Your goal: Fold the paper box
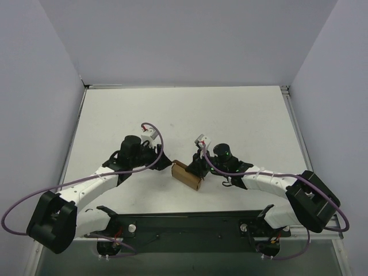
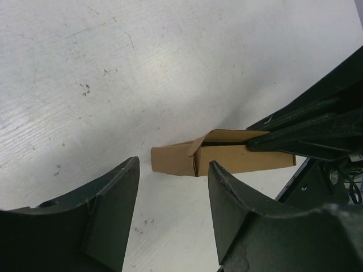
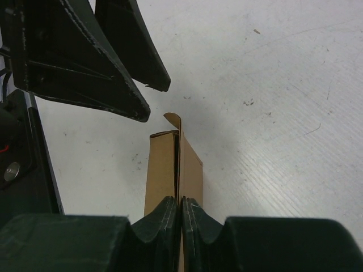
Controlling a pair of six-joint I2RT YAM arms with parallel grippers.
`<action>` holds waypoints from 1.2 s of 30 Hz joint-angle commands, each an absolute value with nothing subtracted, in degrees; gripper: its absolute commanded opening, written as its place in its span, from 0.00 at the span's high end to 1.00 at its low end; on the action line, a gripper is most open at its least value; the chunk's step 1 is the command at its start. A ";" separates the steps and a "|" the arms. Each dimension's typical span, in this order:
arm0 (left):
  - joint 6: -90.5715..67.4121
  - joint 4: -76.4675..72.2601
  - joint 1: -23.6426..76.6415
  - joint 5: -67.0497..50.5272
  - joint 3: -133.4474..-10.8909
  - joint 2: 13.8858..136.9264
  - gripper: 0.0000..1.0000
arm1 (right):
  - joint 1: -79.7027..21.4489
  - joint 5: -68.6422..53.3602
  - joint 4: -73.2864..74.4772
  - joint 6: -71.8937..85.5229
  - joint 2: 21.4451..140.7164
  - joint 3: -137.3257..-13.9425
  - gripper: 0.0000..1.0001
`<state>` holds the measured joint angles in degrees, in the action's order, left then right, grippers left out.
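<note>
Brown paper box (image 1: pixel 187 175) lies near-centre on table (image 1: pixel 230 115), long axis left-right between tools. Right tool (image 3: pixel 181 202) pinches one of its long walls. Left tool (image 2: pixel 173 169) gapes empty, just left of loose-flap end.

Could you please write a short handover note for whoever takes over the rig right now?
Left gripper: open, empty, just short of one end of the box.
Right gripper: shut on a thin cardboard edge along the box's long side.
Box: lies on the table between the two arms.
Done: body folded into a rectangular tube.
Left: the flaps at the end facing the left gripper stand open; they need closing.
</note>
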<state>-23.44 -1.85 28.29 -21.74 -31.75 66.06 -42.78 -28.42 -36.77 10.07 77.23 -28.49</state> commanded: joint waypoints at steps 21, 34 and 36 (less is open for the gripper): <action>-25.58 -20.04 36.30 -18.56 -26.90 75.76 0.71 | -42.89 -23.48 -27.26 5.45 72.43 -32.34 0.77; -27.42 -20.57 42.45 -6.42 -21.71 69.53 0.77 | -48.33 -1.86 10.79 19.15 56.35 -39.11 0.58; -27.86 -21.00 42.80 -5.27 -20.75 69.00 0.77 | -50.35 -1.23 12.21 22.13 55.81 -39.02 0.59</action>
